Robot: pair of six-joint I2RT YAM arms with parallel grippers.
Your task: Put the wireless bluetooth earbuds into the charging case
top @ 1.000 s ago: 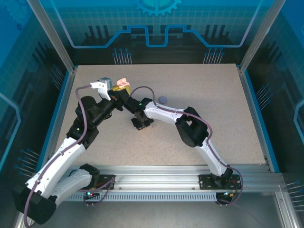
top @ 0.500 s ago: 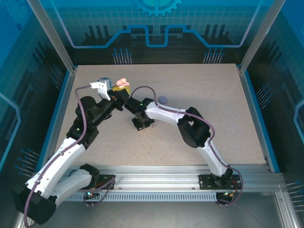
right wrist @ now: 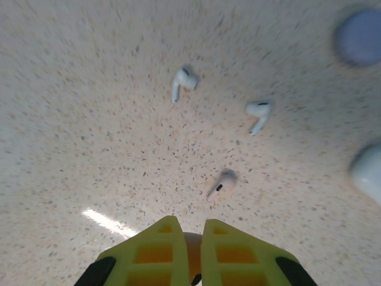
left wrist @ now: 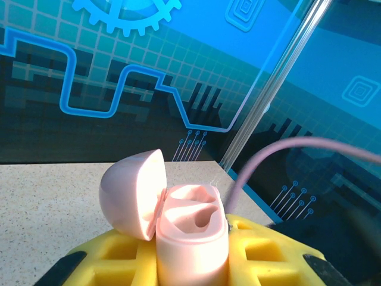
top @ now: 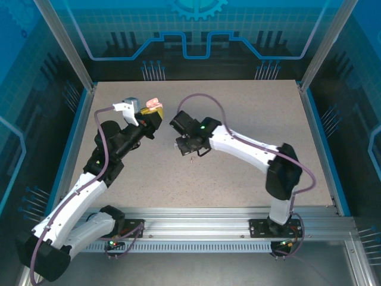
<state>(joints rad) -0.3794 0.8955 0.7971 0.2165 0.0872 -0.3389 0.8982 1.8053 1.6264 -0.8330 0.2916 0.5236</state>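
Note:
My left gripper (left wrist: 190, 257) is shut on the open pink charging case (left wrist: 191, 229), its lid (left wrist: 132, 192) tipped back to the left and both wells empty. From above, the case (top: 153, 103) is held over the table's back left. My right gripper (right wrist: 183, 225) hangs above the tabletop, shut on a small pinkish earbud (right wrist: 191, 247) wedged between the yellow fingers (right wrist: 238, 250). Below it a pink earbud (right wrist: 222, 181) lies loose, with two white earbuds (right wrist: 182, 80) (right wrist: 259, 111) farther off. In the top view the right gripper (top: 186, 145) is beside the left one.
A purple case (right wrist: 359, 36) and a white case (right wrist: 369, 170) sit at the right edge of the right wrist view. A tiny earbud (top: 191, 158) lies just in front of the right gripper. The speckled table (top: 244, 180) has free room to the right and front.
The right gripper has closed on the small earbud and lifted off the table, shifting a little right as the arm stretched out. The left arm with the case has not moved.

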